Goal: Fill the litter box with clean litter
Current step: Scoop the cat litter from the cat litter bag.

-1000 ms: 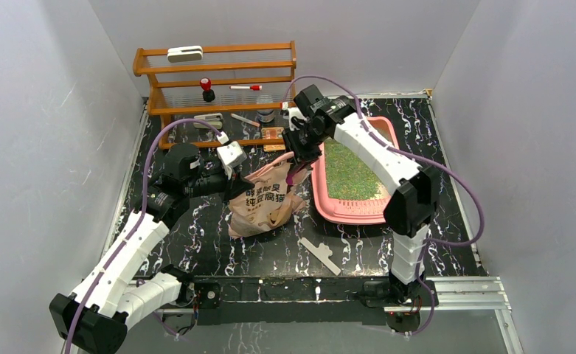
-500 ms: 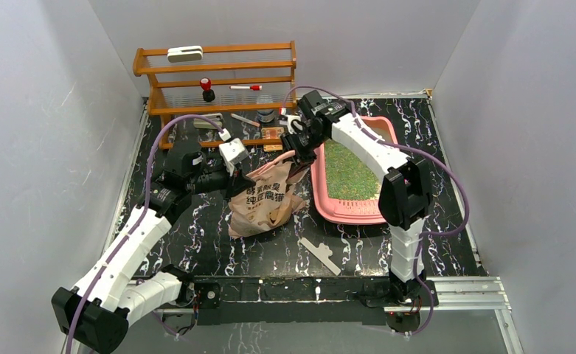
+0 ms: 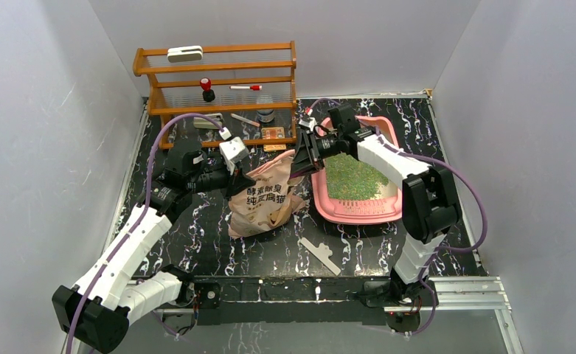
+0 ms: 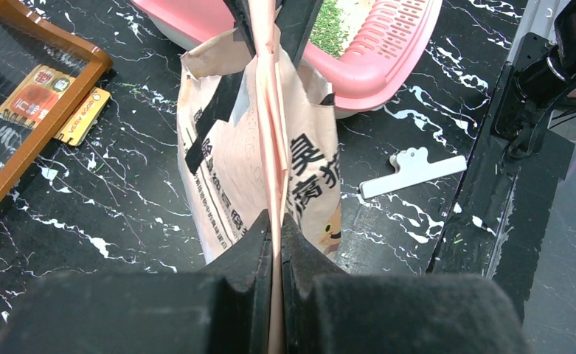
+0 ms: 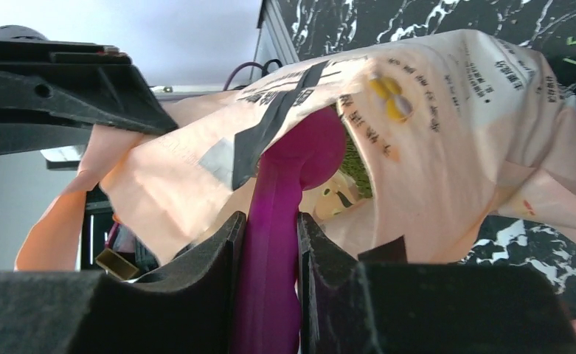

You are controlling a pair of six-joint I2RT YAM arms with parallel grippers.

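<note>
Top external view: we see the pink litter box (image 3: 358,215) on the desk (image 3: 196,236), with green litter (image 3: 351,177) inside. Our left fingers (image 4: 249,251) pinch the bag (image 4: 226,177) top tight. Our right fingers (image 5: 212,258) grip the purple scoop (image 5: 277,214) at the bag's mouth.

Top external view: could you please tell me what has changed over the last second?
The right gripper, shut on the purple scoop, lowered its wrist and now points left, with the scoop head at the open mouth of the bag. Nothing was taken or released. The left gripper kept pinching the bag's top edge. The bag, litter box and clean litter stayed put.
</note>
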